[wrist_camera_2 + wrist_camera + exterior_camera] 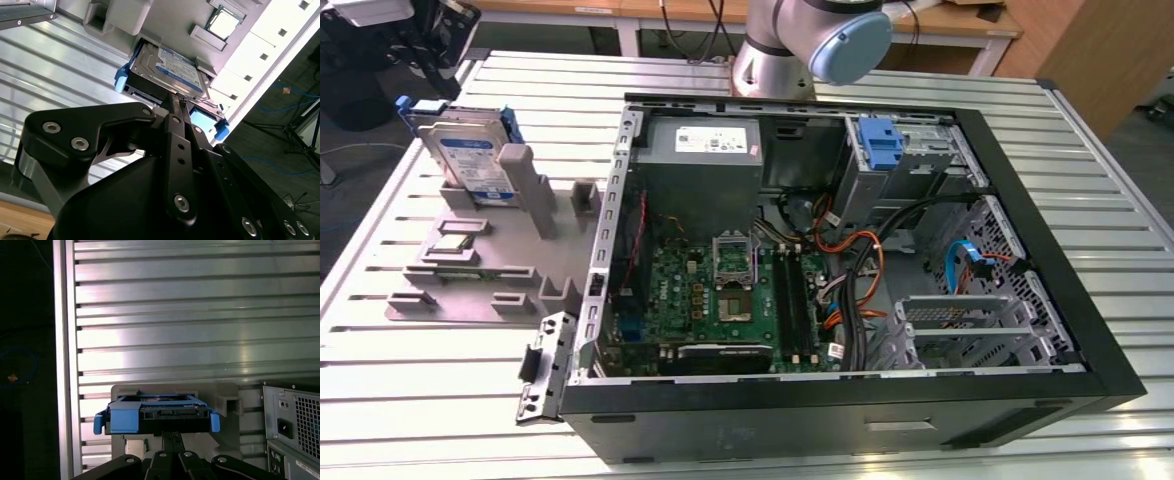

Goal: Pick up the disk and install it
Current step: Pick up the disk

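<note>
In the exterior view the disk [460,152] stands on edge in a grey holder [540,215] near the far corner of the desk [1101,170], on the exterior view's left. Nothing is touching it. The open computer case [854,400] takes up the middle of the desk, with a lone blue bracket [881,142] in a bay at the case's far side and the grey power-supply box [707,145] beside it. The arm [807,40] rises from behind the case at the desk's far edge.

In the second wrist view the claw [176,102] is clenched, its two thin fingers pressed together with nothing between them. It points down at the disk [170,67], which sits in the holder with its blue-and-white label showing. I can't tell from here how far above it the tips are.

In the first wrist view the disk [157,416] is seen end-on, blue carrier around it, seated in the holder [225,395]. The clenched claw [170,436] lines up with its middle.

As I judge it, the job has barely begun: the claw is aimed at the disk, but the disk has not been grasped or lifted, and installing it in the case is not yet done.
</note>
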You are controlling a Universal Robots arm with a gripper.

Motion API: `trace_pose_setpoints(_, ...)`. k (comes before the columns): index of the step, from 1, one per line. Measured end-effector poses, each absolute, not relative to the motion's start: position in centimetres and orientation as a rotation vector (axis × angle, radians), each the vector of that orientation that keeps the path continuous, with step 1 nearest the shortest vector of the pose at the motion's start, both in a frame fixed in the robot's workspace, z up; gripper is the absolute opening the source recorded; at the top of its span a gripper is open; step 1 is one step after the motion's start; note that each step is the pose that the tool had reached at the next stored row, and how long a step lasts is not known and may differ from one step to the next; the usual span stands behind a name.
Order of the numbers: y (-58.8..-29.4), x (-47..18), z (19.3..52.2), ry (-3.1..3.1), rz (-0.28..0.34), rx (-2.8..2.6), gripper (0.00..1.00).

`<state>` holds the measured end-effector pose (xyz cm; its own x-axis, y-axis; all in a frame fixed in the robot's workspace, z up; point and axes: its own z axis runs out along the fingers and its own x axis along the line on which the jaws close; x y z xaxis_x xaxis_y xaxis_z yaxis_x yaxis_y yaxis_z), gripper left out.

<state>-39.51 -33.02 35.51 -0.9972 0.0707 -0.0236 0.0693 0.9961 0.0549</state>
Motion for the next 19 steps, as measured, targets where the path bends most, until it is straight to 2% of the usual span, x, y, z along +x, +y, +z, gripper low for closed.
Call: trace_pose_setpoints(19, -33.03, -39.51, 35.48, 3.115, 0.088, -0.180, 0.11)
